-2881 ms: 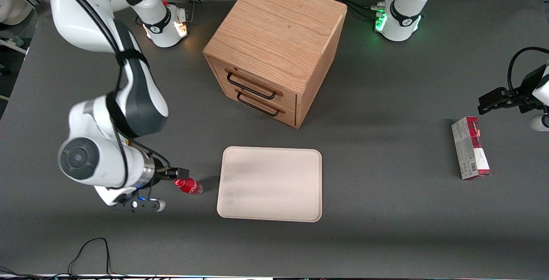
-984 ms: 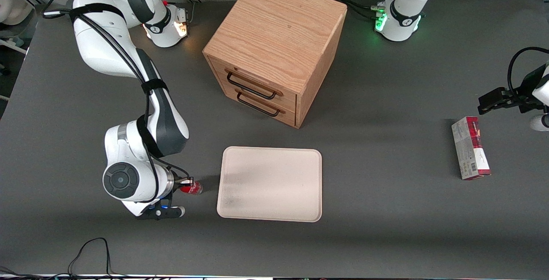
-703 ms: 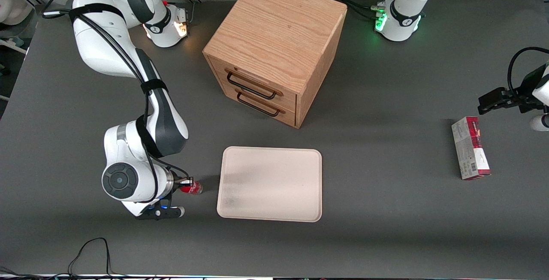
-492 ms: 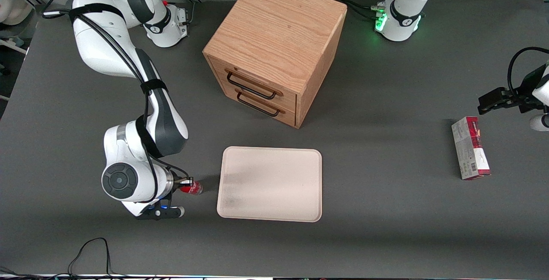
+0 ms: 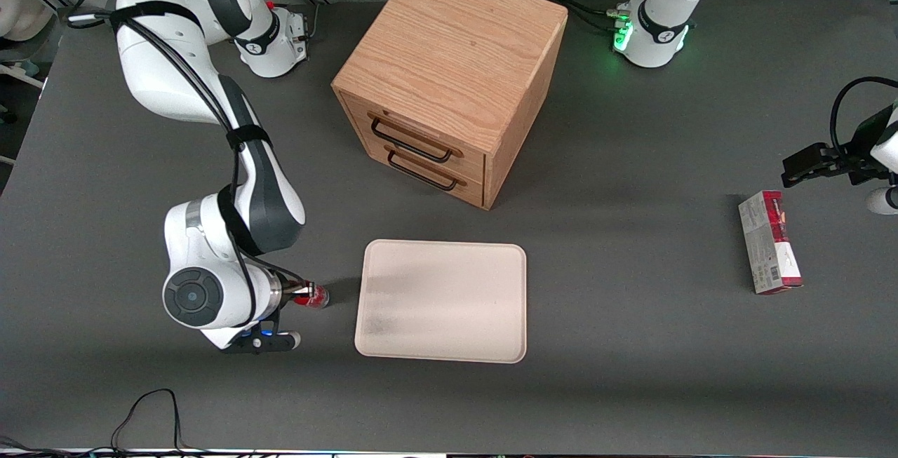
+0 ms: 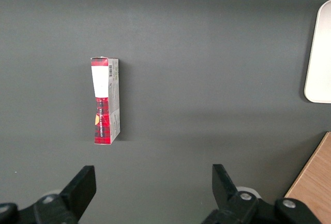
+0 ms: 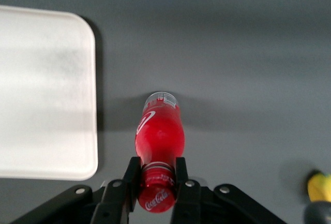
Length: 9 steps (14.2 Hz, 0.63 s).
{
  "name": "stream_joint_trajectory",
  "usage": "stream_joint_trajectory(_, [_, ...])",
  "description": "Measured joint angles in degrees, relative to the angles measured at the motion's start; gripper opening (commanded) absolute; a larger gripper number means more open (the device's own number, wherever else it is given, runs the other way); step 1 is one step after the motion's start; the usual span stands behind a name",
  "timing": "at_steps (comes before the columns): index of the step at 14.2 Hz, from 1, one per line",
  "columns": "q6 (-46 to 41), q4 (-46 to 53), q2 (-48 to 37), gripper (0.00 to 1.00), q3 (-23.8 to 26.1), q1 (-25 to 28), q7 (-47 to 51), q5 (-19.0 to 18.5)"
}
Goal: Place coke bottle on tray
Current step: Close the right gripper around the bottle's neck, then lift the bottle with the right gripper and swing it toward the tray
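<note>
Since the earlier front frame, the coke bottle [image 5: 313,296] and the gripper [image 5: 297,294] have shifted slightly farther from the front camera, the bottle beside the tray [image 5: 440,301] but apart from its rim. The jaws are closed to the width of the bottle neck, clamped just below the red cap [image 7: 154,194]. Count: one bottle, one tray, one wooden drawer cabinet [image 5: 449,79], one red-and-white carton [image 5: 769,242] toward the parked arm's end.
</note>
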Motion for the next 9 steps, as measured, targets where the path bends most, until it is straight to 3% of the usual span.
stream_joint_trajectory(9, [-19.8, 2.8, -14.9, 0.00, 0.0, -1.4, 0.0, 2.0])
